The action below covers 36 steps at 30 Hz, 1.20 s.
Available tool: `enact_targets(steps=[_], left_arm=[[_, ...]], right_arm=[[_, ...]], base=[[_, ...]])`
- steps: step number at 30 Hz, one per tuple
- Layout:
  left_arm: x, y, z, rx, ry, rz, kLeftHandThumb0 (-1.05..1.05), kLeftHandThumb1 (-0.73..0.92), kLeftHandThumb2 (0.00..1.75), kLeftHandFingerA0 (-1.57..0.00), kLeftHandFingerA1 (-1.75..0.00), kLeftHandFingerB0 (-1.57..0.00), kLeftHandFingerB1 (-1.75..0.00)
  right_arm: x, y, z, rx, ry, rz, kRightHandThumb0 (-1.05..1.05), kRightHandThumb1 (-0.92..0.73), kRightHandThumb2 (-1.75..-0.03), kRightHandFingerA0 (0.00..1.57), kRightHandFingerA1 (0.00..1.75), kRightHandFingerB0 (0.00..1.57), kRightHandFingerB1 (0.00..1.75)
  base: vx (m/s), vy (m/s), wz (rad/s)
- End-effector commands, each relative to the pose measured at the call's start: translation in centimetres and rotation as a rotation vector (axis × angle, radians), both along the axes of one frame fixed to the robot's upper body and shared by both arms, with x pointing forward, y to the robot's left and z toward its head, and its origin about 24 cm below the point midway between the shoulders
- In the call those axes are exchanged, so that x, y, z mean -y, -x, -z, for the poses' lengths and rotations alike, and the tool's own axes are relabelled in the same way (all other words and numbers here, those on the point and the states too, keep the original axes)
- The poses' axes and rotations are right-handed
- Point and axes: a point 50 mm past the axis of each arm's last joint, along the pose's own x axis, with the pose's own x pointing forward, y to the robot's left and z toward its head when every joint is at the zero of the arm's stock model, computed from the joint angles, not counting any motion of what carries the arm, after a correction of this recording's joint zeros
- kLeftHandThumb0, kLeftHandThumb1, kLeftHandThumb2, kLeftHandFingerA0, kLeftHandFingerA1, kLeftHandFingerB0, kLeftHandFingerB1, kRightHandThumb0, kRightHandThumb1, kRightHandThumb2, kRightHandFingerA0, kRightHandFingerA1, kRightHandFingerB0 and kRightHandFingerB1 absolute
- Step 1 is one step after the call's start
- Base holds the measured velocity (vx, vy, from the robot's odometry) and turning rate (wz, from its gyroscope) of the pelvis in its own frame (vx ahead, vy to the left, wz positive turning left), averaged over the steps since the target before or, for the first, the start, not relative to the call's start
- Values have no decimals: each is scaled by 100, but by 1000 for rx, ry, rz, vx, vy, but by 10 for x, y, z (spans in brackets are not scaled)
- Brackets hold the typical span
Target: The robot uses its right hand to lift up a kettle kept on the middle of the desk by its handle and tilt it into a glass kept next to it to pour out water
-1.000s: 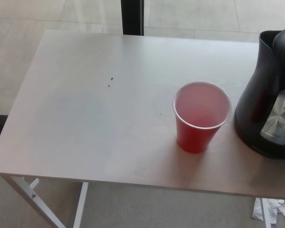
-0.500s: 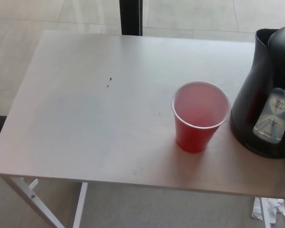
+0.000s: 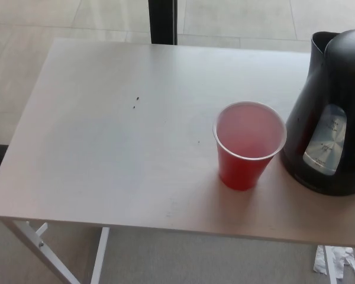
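The kettle (image 3: 331,112) stands upright near the right edge of the counter (image 3: 106,148), partly cut off by the picture's right side. It is black, smooth and slightly glossy, wide at the base and narrowing toward a spout lip at the upper left, with a pale, clear water window on its front face. Its handle is out of sight. Neither robot hand shows anywhere, so nothing can be said of their fingers, and there is no hand to place against the kettle. Just beside the kettle, on its left and a little nearer the front edge, sits the cup (image 3: 249,145): a red plastic tumbler, tapered toward the bottom, with a thin pale rim and a pinkish inside. Whether the two touch is hard to tell. The counter is a pale, matte, wood-look top with two tiny dark specks (image 3: 136,103) toward its middle. A white metal leg (image 3: 38,242) shows under the front left corner, and a dark post (image 3: 163,22) rises beyond the back edge. Crumpled white paper (image 3: 337,263) lies on the floor below the front right.
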Motion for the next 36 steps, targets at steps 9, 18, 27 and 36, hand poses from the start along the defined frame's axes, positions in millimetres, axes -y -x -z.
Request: enact_targets(steps=[9, 18, 27, 36], left_arm=[[-8, 5, -7, 3, -34, -17, -78, 92, 70, -70, -55, -57, -52], [-8, 8, -6, 11, -28, -40, -81, 92, 69, -73, -57, -56, -52], [-7, 9, -3, -10, -26, -43, -78, 92, 72, -72, -59, -52, -53], [-8, 15, -4, 9, -21, -54, -79, 92, 68, -72, -59, -52, -55]], right_arm=[[56, 59, -24, 53, 14, 120, -98, -59, -94, 0, 27, 0, 0], [115, 161, -17, -9, -186, 273, -84, -46, -90, 0, 52, 0, 42], [171, 214, -14, 129, -275, 1104, -63, -48, -71, 0, 47, 0, 43], [154, 225, 60, 281, -491, 1534, -49, -72, -58, 17, 132, 0, 91]], base=[[0, 0, 0], [0, 0, 0], [0, 0, 0], [0, 0, 0]])
